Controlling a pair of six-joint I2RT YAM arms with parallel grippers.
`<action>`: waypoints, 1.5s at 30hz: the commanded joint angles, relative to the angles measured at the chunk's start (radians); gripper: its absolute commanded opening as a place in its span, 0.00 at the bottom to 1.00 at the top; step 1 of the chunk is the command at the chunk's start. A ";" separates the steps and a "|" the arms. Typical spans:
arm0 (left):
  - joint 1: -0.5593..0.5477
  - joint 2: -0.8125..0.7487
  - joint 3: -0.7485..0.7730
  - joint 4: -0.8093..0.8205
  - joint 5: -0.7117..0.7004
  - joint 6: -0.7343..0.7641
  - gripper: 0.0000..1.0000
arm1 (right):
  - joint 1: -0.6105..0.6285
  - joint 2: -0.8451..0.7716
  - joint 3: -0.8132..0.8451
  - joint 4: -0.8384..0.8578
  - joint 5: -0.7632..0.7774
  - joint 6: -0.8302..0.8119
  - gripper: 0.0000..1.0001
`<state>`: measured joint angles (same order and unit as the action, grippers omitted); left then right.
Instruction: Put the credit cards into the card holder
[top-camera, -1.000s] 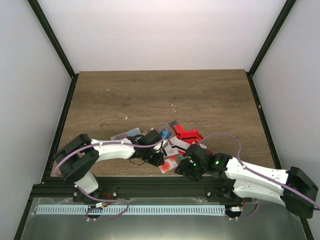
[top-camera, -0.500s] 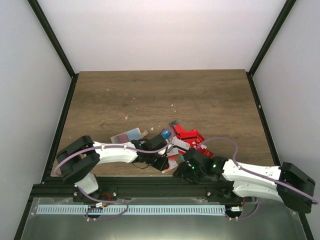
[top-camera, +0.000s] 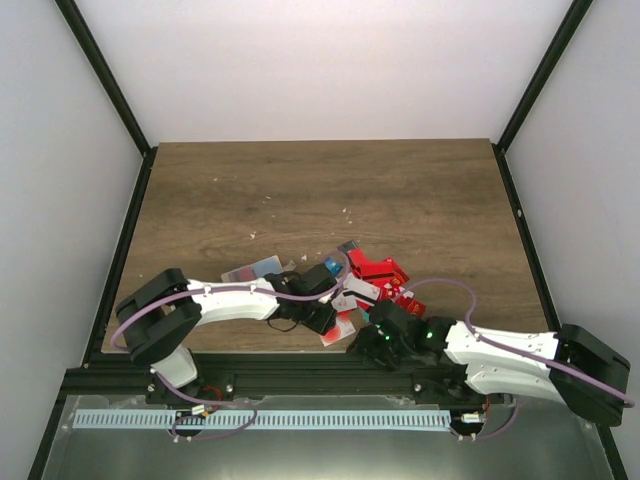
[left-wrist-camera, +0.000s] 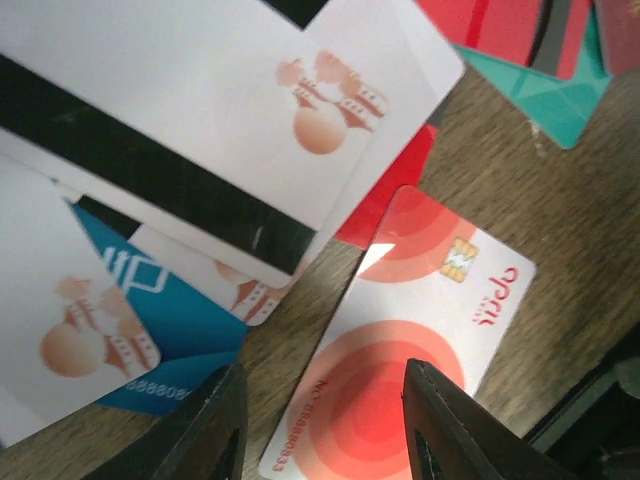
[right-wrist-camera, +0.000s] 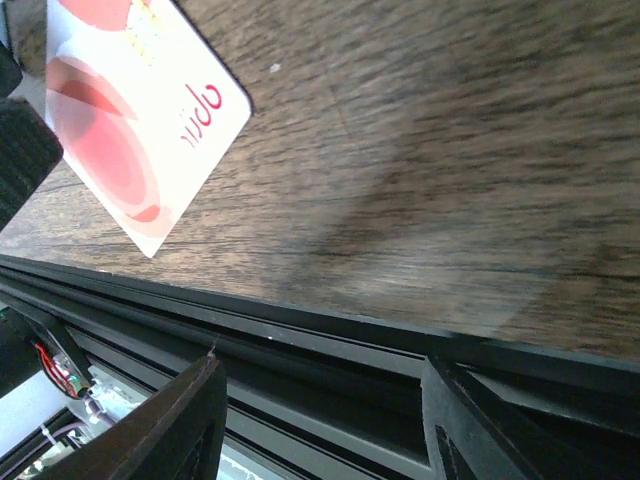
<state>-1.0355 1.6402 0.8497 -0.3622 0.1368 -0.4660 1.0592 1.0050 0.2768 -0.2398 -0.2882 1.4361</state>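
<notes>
Fingers of your left gripper (left-wrist-camera: 322, 400) stand apart above the white plastic card with red circles (left-wrist-camera: 440, 300). Those of the right gripper (right-wrist-camera: 322, 380) are apart too, empty. Come down straight and pinch the card's long edges.

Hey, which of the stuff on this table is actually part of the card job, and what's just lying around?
For the job: credit cards, including the red-and-white card; the card holder I can't make out.
Just lying about: white specks on the table.
</notes>
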 joint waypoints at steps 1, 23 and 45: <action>0.000 0.019 -0.006 0.027 0.083 0.030 0.46 | 0.012 -0.004 -0.009 0.009 0.017 0.029 0.55; -0.061 0.042 -0.083 0.151 0.231 -0.018 0.42 | 0.009 -0.007 -0.098 0.211 0.129 0.130 0.56; -0.058 0.064 -0.137 0.278 0.317 -0.049 0.37 | -0.045 0.016 -0.152 0.335 0.149 0.061 0.22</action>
<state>-1.0874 1.6657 0.7380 -0.0650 0.4511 -0.5140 1.0477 1.0294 0.1307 0.0635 -0.2508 1.5455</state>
